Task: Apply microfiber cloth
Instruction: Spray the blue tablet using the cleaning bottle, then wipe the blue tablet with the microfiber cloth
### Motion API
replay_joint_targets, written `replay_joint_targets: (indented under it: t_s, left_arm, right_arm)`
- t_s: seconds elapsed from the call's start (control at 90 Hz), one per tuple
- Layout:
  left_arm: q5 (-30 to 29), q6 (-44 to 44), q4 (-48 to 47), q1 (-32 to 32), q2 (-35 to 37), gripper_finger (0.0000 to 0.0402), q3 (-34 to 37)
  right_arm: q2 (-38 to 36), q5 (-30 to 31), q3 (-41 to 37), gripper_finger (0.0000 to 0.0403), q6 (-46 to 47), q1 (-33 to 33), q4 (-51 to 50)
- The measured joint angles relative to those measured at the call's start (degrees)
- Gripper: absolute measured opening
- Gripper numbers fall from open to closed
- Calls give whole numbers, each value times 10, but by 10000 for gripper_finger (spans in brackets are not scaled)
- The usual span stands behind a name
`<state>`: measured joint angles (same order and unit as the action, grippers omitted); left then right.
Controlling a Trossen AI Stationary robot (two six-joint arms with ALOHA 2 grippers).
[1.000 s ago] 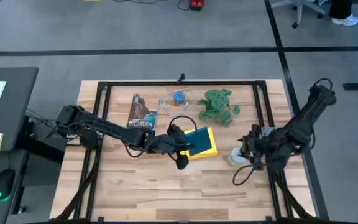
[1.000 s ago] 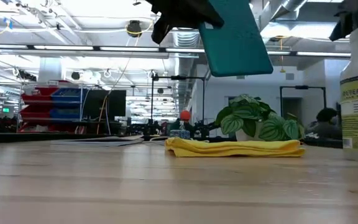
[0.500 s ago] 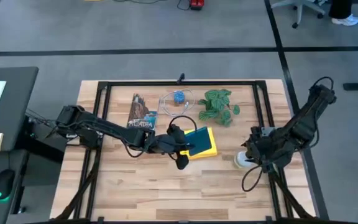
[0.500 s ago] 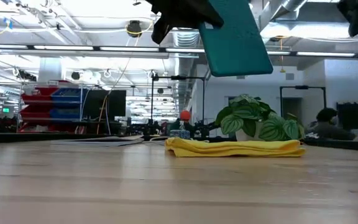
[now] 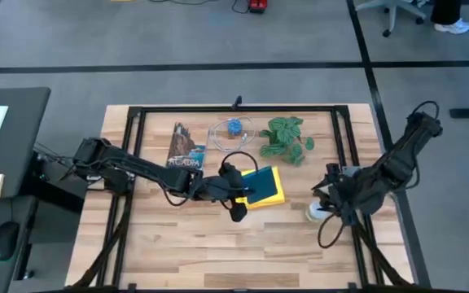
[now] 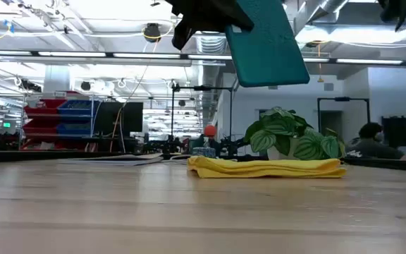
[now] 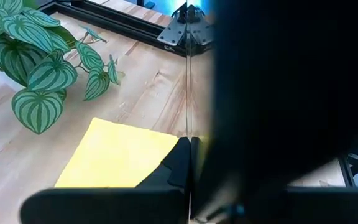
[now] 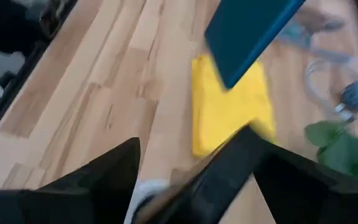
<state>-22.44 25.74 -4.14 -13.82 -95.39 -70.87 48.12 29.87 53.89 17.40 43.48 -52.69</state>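
Your tabletop (image 5: 177, 244) carries a plant (image 5: 287, 138) at the back and a book (image 5: 185, 147) beside a blue coiled thing (image 5: 233, 128). The yellow cloth (image 5: 272, 189) lies flat near the middle, just in front of the plant. Your left claw (image 5: 245, 194) is clenched on a teal-backed tablet (image 6: 265, 42), held tilted in the air above the cloth, not touching it. Your right claw (image 5: 326, 201) sits over a white bottle (image 5: 315, 211) to the cloth's right; you cannot tell whether its fingers grip
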Motion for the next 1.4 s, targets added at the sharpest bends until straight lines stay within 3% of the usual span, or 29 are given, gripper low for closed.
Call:
replay_joint_targets:
  t_s: [0.156,0.289,0.422,0.6,0.789,0.956,1.111,1.4]
  left_arm:
    - [0,0,-8,0,0,9,0]
    - [-5,6,-35,0,0,9,0]
    - [-11,35,-41,17,0,9,30]
    - [-33,32,-22,41,-1,9,76]
    - [4,-14,17,50,-1,9,122]
    - [6,-64,19,52,-14,9,147]
    - [1,-61,37,52,-37,9,149]
    - [-5,-50,44,45,-29,9,143]
  right_arm:
    - [0,3,45,286,-50,-14,22]
    - [7,27,51,286,-117,-25,115]
    - [56,63,51,286,-209,-40,221]
    - [142,63,51,286,-279,-66,301]
    - [206,63,51,286,-280,-64,316]
    - [237,56,51,286,-237,-47,391]
    - [262,12,51,286,-169,-42,455]
    - [291,9,51,286,-158,-42,463]
